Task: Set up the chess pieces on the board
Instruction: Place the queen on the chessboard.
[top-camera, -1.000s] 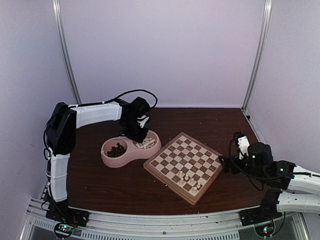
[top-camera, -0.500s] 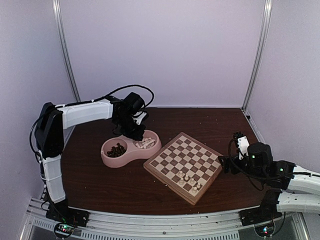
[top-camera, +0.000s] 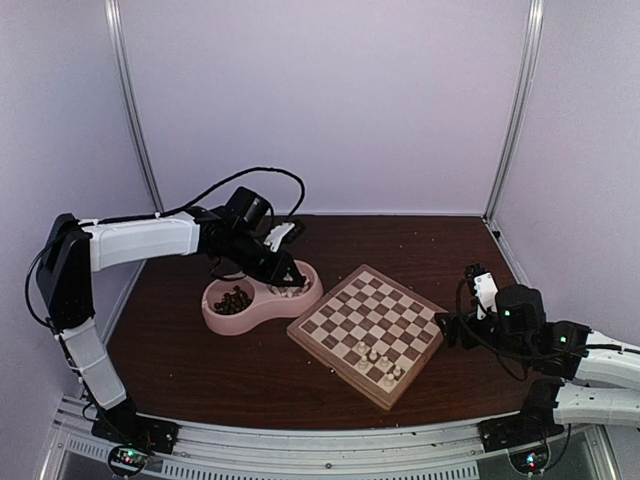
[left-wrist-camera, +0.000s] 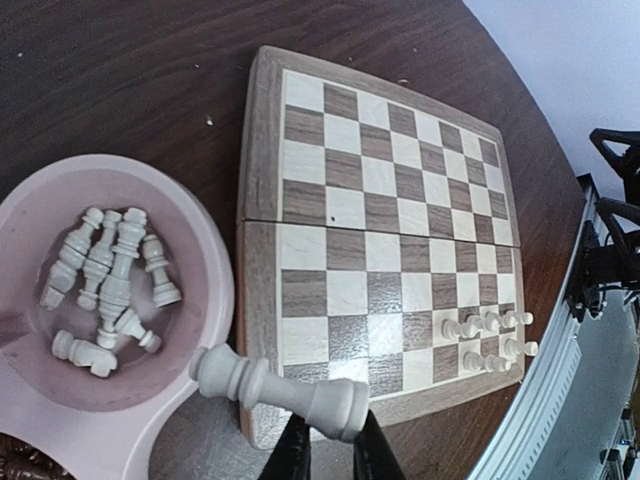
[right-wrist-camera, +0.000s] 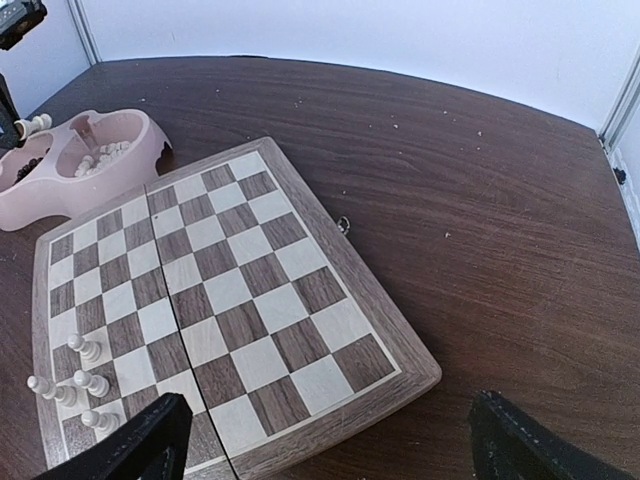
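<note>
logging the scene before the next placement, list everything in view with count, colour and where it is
board: 1, tan and brown checks with a light rim, middle of the table
white pieces on the board: about 6, cream, standing bunched by its near corner
white pieces in the dish: about 7, cream, lying in the bowl nearer the board
dark pieces: a heap, too small to count, dark brown, in the dish's other bowl
held piece: 1, cream, sideways above the dish rim
dish: 1, pink, two bowls, left of the board
table: 1, dark brown wood
left gripper: black, shut on the held piece
right gripper: black, open, by the board's right corner
</note>
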